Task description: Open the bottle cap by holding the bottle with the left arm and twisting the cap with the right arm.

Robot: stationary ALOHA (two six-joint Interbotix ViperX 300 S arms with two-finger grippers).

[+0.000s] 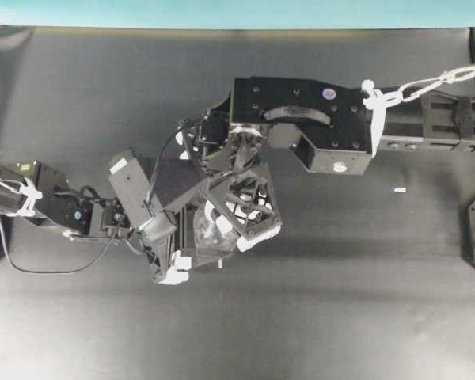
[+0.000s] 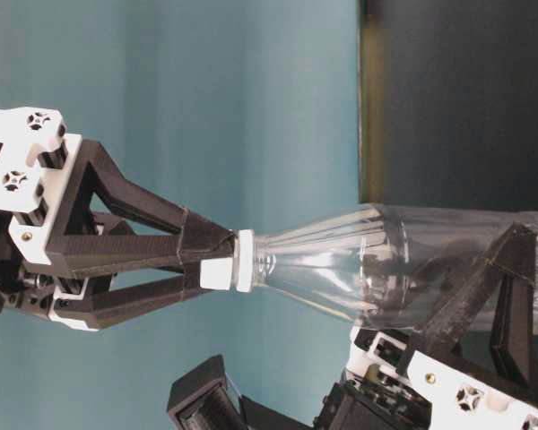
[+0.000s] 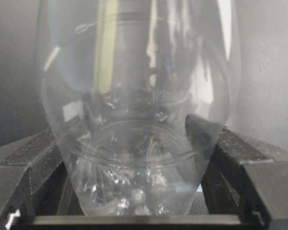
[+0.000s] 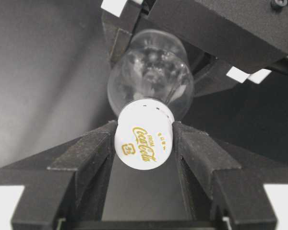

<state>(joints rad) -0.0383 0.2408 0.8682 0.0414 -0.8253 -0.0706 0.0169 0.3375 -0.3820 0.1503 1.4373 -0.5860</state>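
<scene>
I have the clear Coca-Cola bottle [image 2: 403, 260] held between both arms above the dark surface [image 1: 340, 301]. My left gripper [image 3: 134, 191] has its fingers pinching the lower body; my right gripper [image 4: 144, 143] has its fingers pressed on either side of the white bottle cap [image 4: 144, 139]. My worry is slip: the thin walls could give under the left grip and the whole bottle could spin with the twist, or the smooth cap could slide between the pads. The right arm [image 1: 317, 127] reaches in from the right side, its wrist bent down over the cap; the left arm [image 1: 55, 206] comes in low from its side.
</scene>
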